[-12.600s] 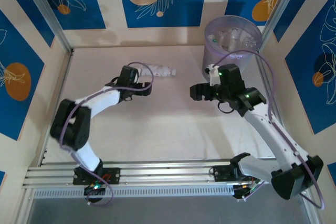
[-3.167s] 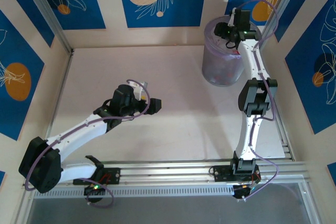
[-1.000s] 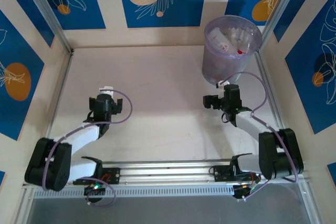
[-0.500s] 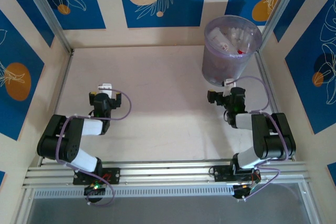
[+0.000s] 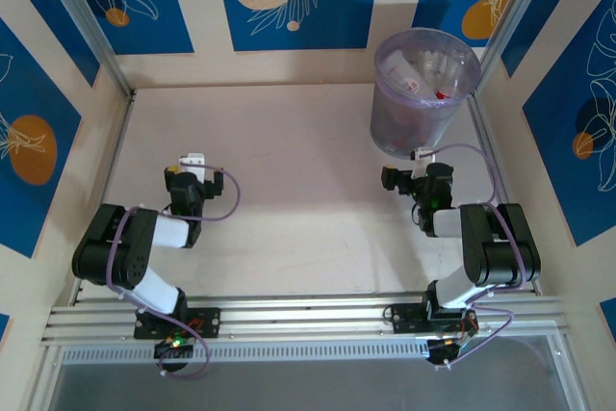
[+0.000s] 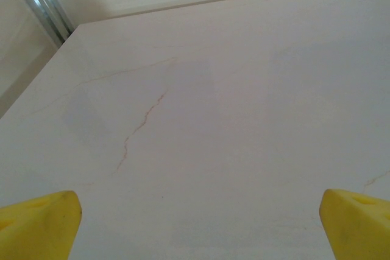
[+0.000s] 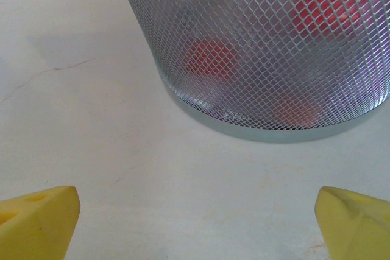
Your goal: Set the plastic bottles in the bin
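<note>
Both arms had already folded back toward their bases by a second ago. Bottles point(image 5: 421, 72) lie in the bin point(image 5: 416, 127) (far right corner). Left pincer point(image 5: 192, 170) and right pincer point(image 5: 409, 172) stand apart, empty. Settle gently, keeping the right one off the bin wall.

The table point(image 6: 201, 120) is showing a smooth, matt, pale stone-like face with thin brownish veins. The bin point(image 7: 244, 28), upper right in the right wrist view, is reading as see-through silver metal with a fine wire mesh. The left gripper's fingertips point(image 6: 39, 223) are looking like matt yellow plastic. Along the bottom of the top view, the rail point(image 5: 308, 320) is gleaming as ribbed bare metal.
</note>
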`<state>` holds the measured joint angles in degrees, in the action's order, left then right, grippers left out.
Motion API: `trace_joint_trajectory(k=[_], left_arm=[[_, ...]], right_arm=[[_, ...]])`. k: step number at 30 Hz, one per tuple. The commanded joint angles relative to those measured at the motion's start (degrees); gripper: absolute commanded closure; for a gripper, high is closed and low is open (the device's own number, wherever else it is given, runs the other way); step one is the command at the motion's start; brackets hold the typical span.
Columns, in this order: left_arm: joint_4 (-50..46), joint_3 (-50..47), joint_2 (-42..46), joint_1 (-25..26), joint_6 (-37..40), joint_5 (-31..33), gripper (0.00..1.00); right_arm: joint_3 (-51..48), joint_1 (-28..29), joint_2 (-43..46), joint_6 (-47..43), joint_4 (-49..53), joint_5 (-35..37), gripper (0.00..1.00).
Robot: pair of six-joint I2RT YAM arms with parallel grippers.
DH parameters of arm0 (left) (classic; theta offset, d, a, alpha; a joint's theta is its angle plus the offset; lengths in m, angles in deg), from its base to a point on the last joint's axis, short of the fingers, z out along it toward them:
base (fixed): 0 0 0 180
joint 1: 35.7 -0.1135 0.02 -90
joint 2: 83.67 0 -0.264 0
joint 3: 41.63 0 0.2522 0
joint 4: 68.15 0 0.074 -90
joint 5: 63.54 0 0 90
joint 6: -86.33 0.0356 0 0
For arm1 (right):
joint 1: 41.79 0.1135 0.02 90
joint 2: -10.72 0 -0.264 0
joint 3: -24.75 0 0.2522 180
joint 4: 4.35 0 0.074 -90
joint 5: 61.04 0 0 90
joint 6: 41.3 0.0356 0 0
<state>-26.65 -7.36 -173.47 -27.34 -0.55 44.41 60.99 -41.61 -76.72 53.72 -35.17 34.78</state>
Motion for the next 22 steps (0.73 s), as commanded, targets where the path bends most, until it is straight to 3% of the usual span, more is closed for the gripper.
trace_joint_trajectory(k=[1, 22], left_arm=[[2.58, -0.56, -0.33, -0.76, -0.47, -1.19, 0.0], [2.65, -0.57, -0.29, -0.72, -0.48, -1.22, 0.0]], right_arm=[[1.31, -0.18, 0.17, 0.7, -1.64, -0.99, 0.01], [1.37, -0.19, 0.17, 0.7, -1.6, -1.03, 0.01]])
